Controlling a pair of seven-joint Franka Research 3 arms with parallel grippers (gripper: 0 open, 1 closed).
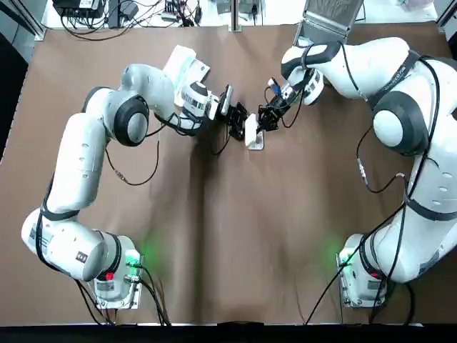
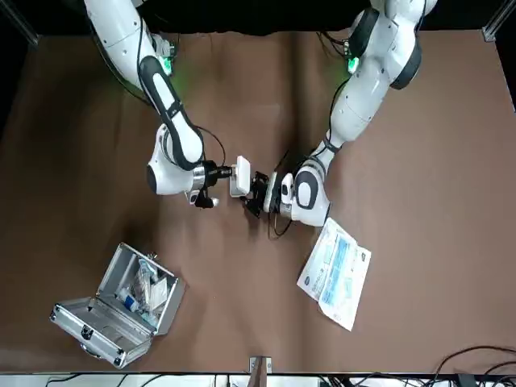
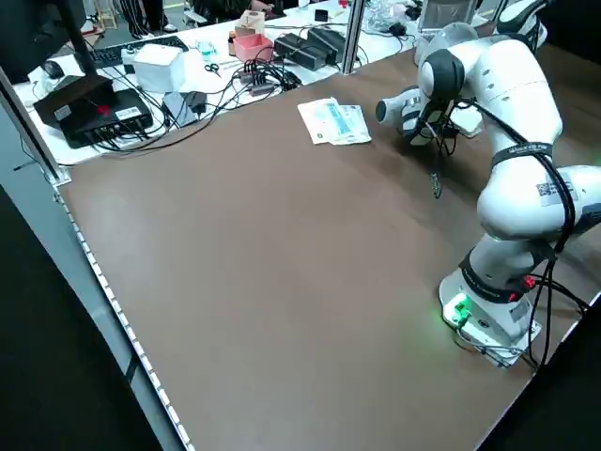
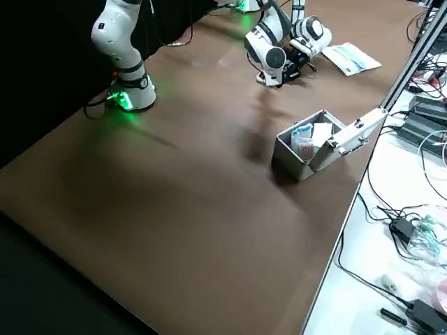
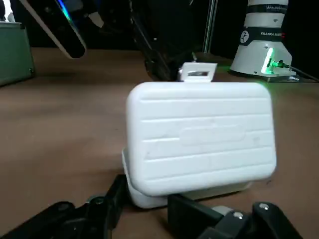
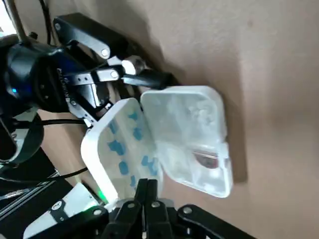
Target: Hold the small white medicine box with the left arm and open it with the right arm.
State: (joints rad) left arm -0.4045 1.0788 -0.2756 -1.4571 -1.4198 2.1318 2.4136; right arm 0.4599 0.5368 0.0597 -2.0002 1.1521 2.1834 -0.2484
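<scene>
Medicine box [image 1: 254,134] sits open mid desk [image 1: 214,236], edges far off, plenty of room around. Left pincer [image 1: 238,123] clamps its base. Right pincer [image 1: 264,123] is pinched narrow on its rim.

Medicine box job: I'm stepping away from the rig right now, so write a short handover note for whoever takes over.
The left gripper is shut on the medicine box, holding it at mid-table.
The right gripper has its fingers together at the box's open edge.
Done: the box is open, its two halves spread apart and the blue contents showing.
Left: probably only letting go and pulling both arms back.
</scene>
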